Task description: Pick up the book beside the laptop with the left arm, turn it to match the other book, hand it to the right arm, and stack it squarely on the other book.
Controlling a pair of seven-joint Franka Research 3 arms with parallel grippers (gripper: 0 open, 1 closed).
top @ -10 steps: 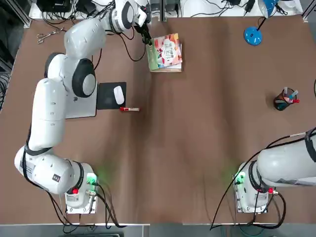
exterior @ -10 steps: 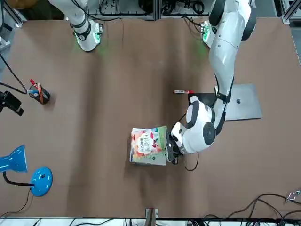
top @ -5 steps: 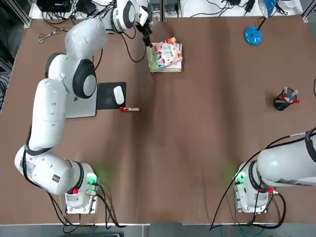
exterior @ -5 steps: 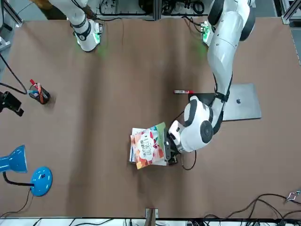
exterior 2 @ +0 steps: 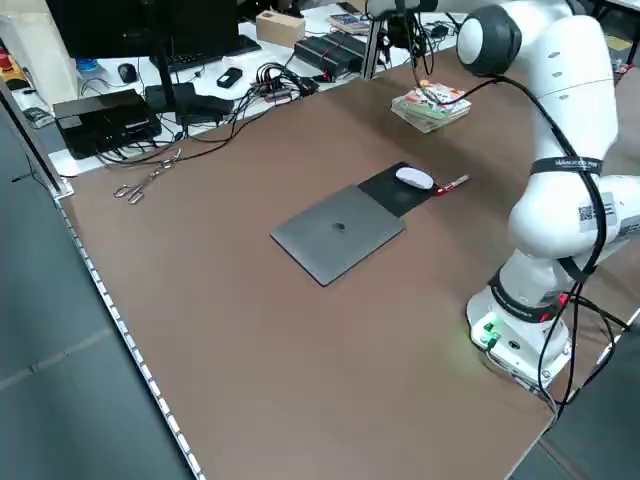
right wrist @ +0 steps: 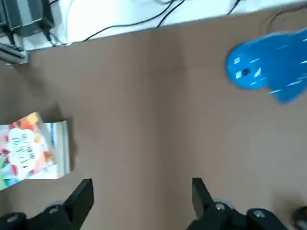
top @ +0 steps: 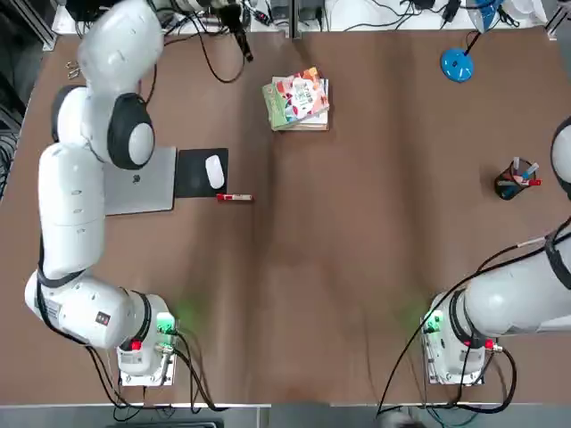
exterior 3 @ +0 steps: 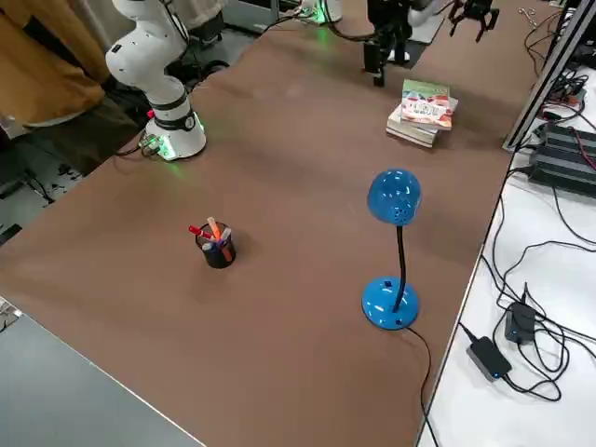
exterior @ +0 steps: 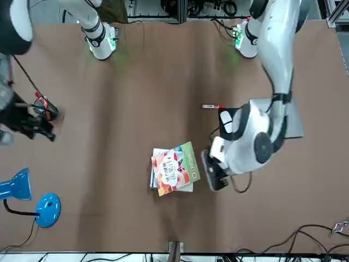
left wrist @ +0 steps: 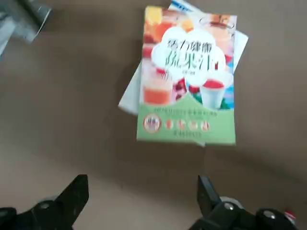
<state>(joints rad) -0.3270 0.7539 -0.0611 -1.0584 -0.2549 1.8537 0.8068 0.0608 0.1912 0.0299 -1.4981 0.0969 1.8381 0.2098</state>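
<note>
Well, from overhead, the book (top: 296, 96) rests on the other book (top: 323, 118), twisted against it: its long axis points between two and three o'clock, while the one below lies nearly along three-to-nine. The left arm's hand (top: 243, 41) is off it, out toward ten o'clock. The laptop (top: 140, 185) lies toward seven or eight o'clock from the stack

Across the table, the left gripper (exterior: 217, 179) is beside the pair, out at about four o'clock and not touching; the right gripper (exterior: 48, 131) hangs well apart at the opposite side, with the book between three and four o'clock from it. The left is nearer, but I judge the next turn is the right arm's

By the left side view, the pair sits at about one o'clock from the laptop, by the table's far edge

By the right side view, the colourful cover is uppermost, and the lamp (exterior 3: 391, 300) stands near, toward six or seven o'clock from the stack

At the left wrist, the fingers are wide apart with nothing between them; the twist between the covers is plain

At the right wrist, the fingers also stand wide and empty, the stack off to one side. The coming move probably needs travel toward it, then a small turn bringing both long axes into line
</note>
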